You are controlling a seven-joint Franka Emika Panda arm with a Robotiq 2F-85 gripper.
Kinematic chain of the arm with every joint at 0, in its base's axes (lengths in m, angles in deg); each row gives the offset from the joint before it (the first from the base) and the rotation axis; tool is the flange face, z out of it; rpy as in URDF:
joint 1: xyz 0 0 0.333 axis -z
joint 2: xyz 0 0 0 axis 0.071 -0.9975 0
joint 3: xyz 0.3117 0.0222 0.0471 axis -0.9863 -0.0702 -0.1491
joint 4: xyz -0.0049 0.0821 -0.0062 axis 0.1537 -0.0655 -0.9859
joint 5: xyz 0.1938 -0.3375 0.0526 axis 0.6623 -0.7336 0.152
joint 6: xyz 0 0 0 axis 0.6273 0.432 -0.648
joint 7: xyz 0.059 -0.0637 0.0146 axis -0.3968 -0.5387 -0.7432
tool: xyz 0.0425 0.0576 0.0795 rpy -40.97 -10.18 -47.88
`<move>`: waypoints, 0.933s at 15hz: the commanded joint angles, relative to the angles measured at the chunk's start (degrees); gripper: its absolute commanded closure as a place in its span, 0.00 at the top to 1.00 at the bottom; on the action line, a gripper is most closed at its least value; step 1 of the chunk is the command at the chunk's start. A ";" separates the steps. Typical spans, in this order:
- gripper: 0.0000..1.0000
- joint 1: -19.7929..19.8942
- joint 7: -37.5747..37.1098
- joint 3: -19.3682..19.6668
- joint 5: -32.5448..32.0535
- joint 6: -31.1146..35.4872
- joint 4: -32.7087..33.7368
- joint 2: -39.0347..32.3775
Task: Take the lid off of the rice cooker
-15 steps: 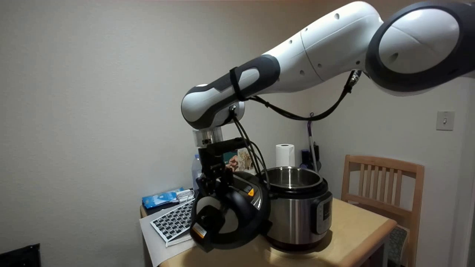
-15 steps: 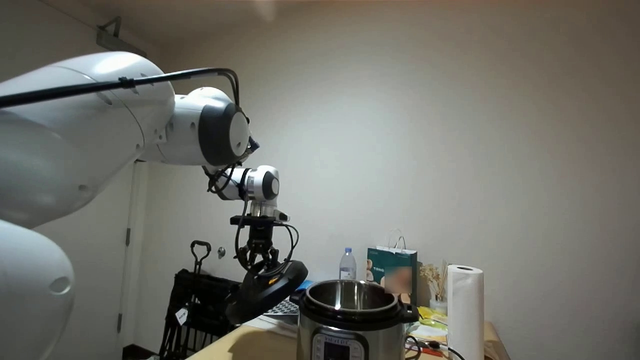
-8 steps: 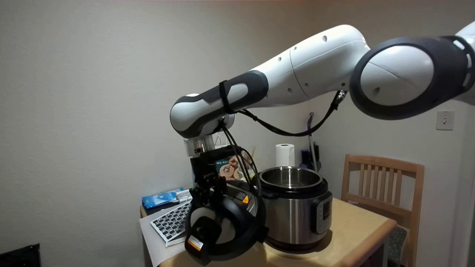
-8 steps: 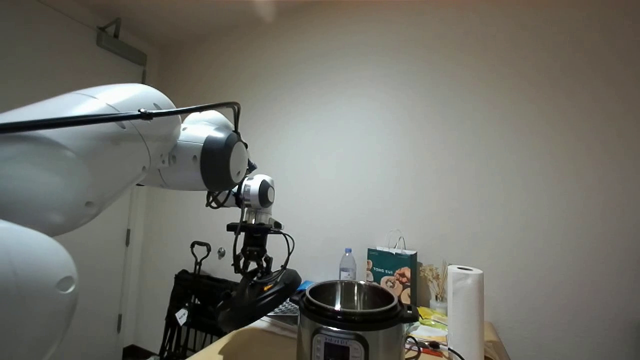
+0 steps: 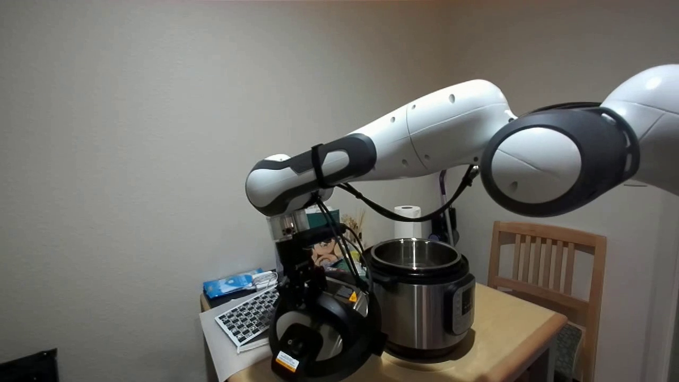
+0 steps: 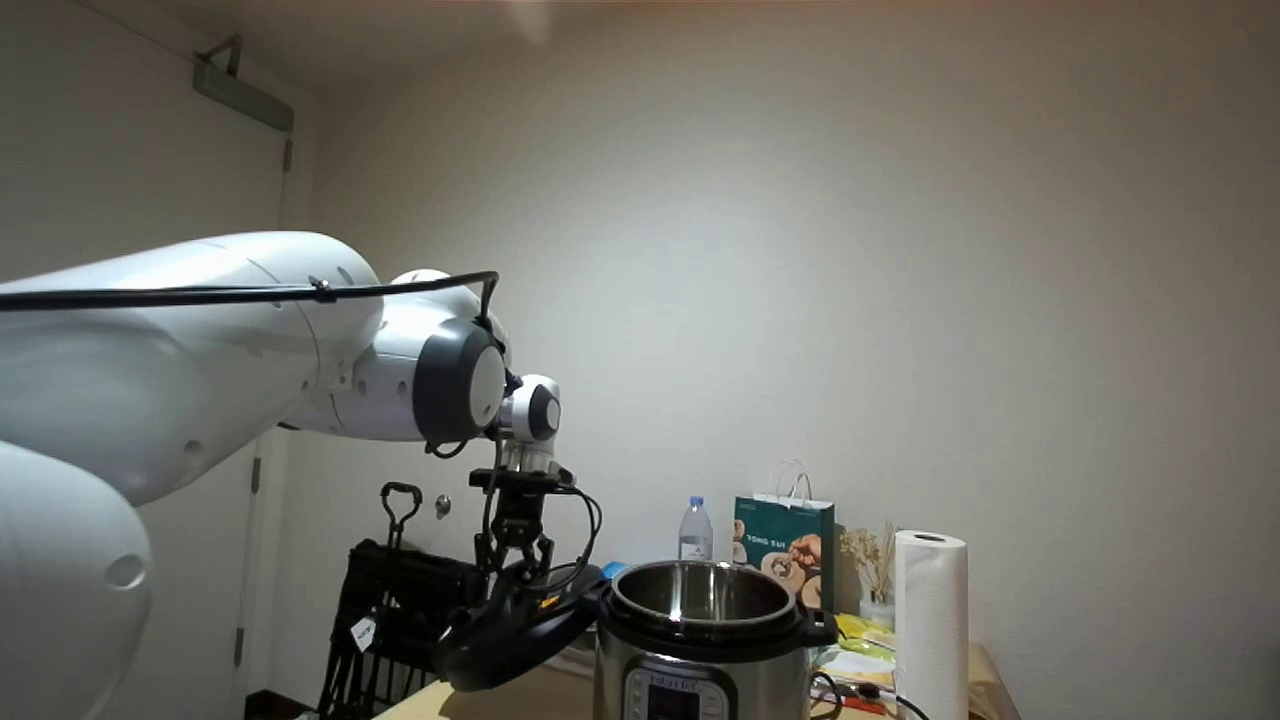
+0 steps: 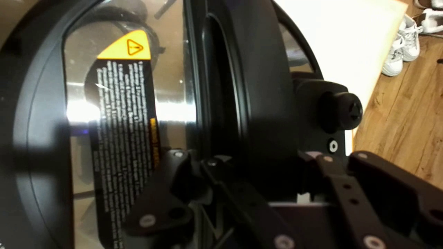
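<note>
Since the black two-finger gripper (image 6: pixel 517 568) is clamped onto the arched black handle (image 7: pixel 263 86), the round black domed lid with shiny metallic panels (image 5: pixel 339 324) is dangling from it, right beside the squat stainless-steel rice cooker with a black rim and base (image 5: pixel 414 313). Fingers (image 7: pixel 157 204) straddle the handle in the wrist view, though the tips kinda get lost in the dark. Lid's tilted pretty hard, edge nearer the cooker sitting higher. Can't tell if they touch, tbh.

Cooker's upright on the light wooden table (image 5: pixel 509 334), open on top, so you get a peek at the shiny steel inner pot (image 6: pixel 700 595) in both exterior views. Over past the lid there's a black-and-white checkered flat board (image 5: pixel 246 318) with a blue plastic packet (image 5: pixel 228 286) near it. Behind the cooker in an exterior view: clear bottle with a blue cap (image 6: pixel 695 530), green paper shopping bag (image 6: pixel 760 540), white paper towel roll (image 6: pixel 930 620) standing up. Light wooden slatted chair (image 5: pixel 549 233) off to the side, and the wrist view catches white sneakers (image 7: pixel 410 41) on the floor (image 7: pixel 398 121).
</note>
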 commanded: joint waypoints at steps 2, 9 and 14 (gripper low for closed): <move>0.00 1.97 4.49 -1.24 1.41 -5.04 6.72 -2.92; 0.00 2.54 10.87 -2.90 1.35 -6.01 12.20 -8.29; 0.00 1.88 8.91 -2.05 0.10 -6.49 13.94 -10.49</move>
